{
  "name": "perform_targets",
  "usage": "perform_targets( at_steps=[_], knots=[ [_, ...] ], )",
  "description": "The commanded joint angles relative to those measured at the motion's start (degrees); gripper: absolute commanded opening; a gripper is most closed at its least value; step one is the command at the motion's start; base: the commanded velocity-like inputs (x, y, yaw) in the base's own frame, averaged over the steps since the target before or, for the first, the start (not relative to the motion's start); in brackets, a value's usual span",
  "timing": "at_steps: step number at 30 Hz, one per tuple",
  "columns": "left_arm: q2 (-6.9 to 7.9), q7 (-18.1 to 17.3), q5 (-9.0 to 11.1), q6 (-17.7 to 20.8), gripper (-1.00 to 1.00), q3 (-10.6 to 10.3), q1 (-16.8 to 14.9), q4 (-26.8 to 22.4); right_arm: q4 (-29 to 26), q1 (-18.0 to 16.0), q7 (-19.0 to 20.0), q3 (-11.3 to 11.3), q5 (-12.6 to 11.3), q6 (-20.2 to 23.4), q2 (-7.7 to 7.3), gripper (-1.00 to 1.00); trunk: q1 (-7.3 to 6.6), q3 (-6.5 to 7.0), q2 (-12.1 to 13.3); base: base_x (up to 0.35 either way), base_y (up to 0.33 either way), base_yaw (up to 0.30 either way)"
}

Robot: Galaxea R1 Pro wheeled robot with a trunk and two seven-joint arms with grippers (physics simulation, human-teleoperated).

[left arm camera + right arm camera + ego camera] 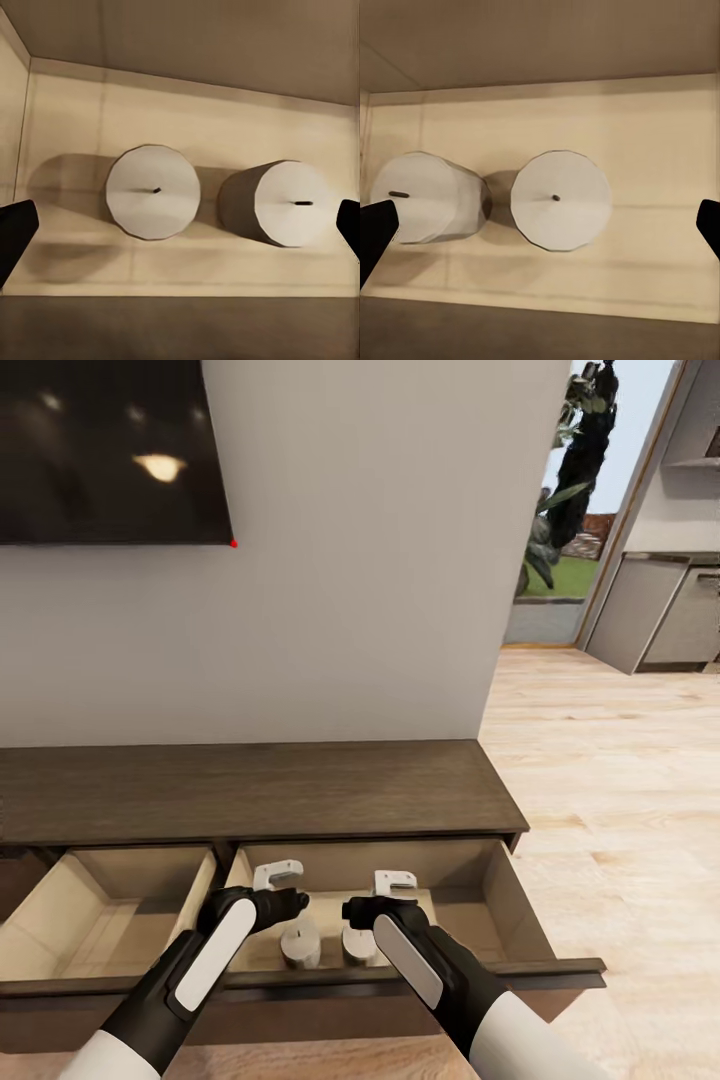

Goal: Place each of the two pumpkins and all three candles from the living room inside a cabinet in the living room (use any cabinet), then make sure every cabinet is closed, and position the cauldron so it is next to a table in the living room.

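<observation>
We hold both arms over the right-hand open drawer (505,905) of the cabinet (250,790), the long dark TV unit under the wall screen (110,450). The left claw (288,908) and the right claw (368,908) each hang above one candle, and both stand open: in each wrist view the dark fingertips sit wide apart at the picture's edges, gripping nothing.

Counting what we can see: two candles, both upright on the pale drawer floor, side by side and close together but not touching (a thin gap of shadow lies between them). The left candle (153,192) sits under our left claw, the right candle (560,199) under our right. Two drawers stand open, this one and the left-hand drawer (60,920), whose visible part holds nothing. We count no pumpkins and no cauldron here, and only two of the three candles.

What could go wrong, in our judgement: lifting the claws out carelessly could clip a candle top and tip it, since the fingers hang just above them. Pushing the drawer shut too briskly could slide or topple the candles. We could also forget the left-hand drawer, and every cabinet must end closed. The third candle, both pumpkins and the cauldron remain to be dealt with, as far as these views tell.
</observation>
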Motion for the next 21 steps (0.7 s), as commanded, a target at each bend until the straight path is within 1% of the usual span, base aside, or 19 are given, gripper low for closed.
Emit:
perform_targets(
  at_steps=[1, 4, 10, 16, 21],
  knots=[
    [0.06, 0.61, 0.60, 0.01, 1.00, -0.11, -0.05, -0.08, -0.08, -0.05, -0.51, 0.15, -0.47, 0.07, -0.02, 1.00, -0.03, 0.17, -0.01, 0.000, 0.000, 0.000],
    [0.11, 0.52, 0.61, 0.02, 1.00, -0.03, -0.05, -0.09, -0.14, -0.05, -0.51, 0.15, -0.47, 0.07, -0.07, 1.00, -0.11, 0.84, 0.03, -0.004, 0.000, 0.000],
    [0.16, 0.45, 0.77, 0.10, 1.00, 0.03, -0.05, -0.09, -0.26, -0.05, -0.51, 0.15, -0.47, 0.07, -0.10, 1.00, -0.27, 2.17, 0.11, -0.160, 0.039, 0.000],
    [0.34, 0.52, 1.16, 0.10, 1.00, 0.12, -0.05, -0.13, -0.60, -0.05, -0.43, 0.15, -0.47, 0.07, -0.11, 1.00, -0.42, 3.50, 0.19, -0.050, 0.010, 0.000],
    [0.33, 0.53, 1.28, 0.03, 1.00, 1.41, -0.05, -0.18, -0.70, -0.05, -0.19, 0.15, -0.47, -0.36, -0.11, 1.00, -0.55, 4.60, 0.26, -0.187, 0.066, 0.000]
  ],
)
